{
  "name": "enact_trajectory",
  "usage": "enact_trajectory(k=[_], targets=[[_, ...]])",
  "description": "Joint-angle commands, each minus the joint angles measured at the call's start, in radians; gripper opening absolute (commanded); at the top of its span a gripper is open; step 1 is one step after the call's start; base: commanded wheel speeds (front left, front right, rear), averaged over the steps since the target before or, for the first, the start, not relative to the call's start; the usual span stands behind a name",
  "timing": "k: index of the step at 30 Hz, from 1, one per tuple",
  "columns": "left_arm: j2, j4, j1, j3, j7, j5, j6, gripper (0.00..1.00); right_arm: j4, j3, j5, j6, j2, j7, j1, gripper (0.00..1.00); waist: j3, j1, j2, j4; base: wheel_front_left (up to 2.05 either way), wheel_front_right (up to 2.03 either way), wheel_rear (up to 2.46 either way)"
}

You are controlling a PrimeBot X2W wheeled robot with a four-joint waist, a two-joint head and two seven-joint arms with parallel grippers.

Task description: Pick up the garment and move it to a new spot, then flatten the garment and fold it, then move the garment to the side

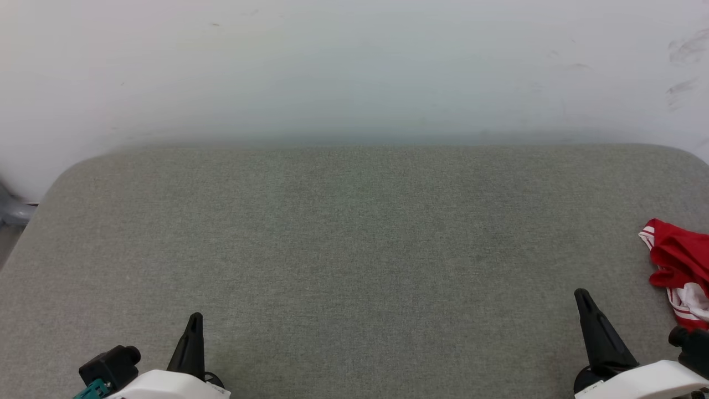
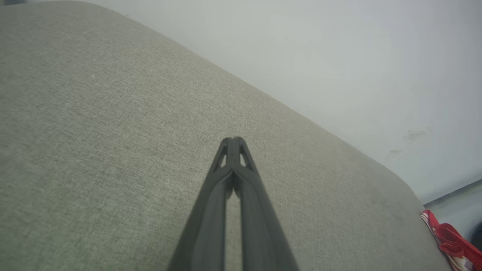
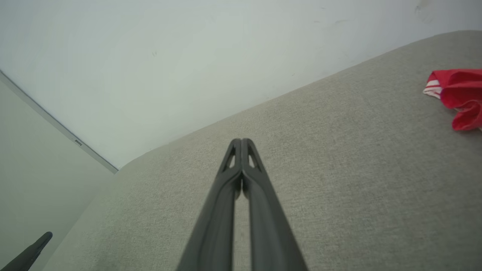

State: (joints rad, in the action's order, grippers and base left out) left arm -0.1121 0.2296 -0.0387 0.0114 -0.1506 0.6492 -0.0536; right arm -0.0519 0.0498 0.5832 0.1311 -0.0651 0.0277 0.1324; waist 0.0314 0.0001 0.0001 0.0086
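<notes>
The garment lies crumpled at the right edge of the grey padded table, red with white and red-striped trim, partly cut off by the frame. It also appears as a red heap at the right of the right wrist view and as a small red bunch at the lower right of the left wrist view. My left gripper rests at the lower left, shut and empty, tips together. My right gripper stands at the lower right, shut and empty, a short way left of the garment.
A white wall rises behind the table's rounded far edge. The wide grey table surface stretches between and beyond both grippers. A grey object sits off the table's far left corner.
</notes>
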Motion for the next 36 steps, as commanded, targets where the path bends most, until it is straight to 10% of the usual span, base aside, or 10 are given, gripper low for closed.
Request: enact_trajectory(k=[1, 36], targets=[[-0.001, -0.012, 0.028, -0.009, 0.008, 0.030, -0.005, 0.00, -0.004, -0.001, 0.035, 0.000, -0.010, 0.001, -0.031, 0.00, 0.000, 0.0000, -0.0001, 0.000, 0.00, 0.00, 0.00], [0.028, 0.000, 0.089, -0.065, 0.130, 0.466, -0.040, 0.00, 0.135, 0.003, 0.523, 0.000, -0.019, 0.019, -0.132, 0.00, -0.013, 0.0000, -0.0001, -0.003, 0.00, 0.00, 0.00]])
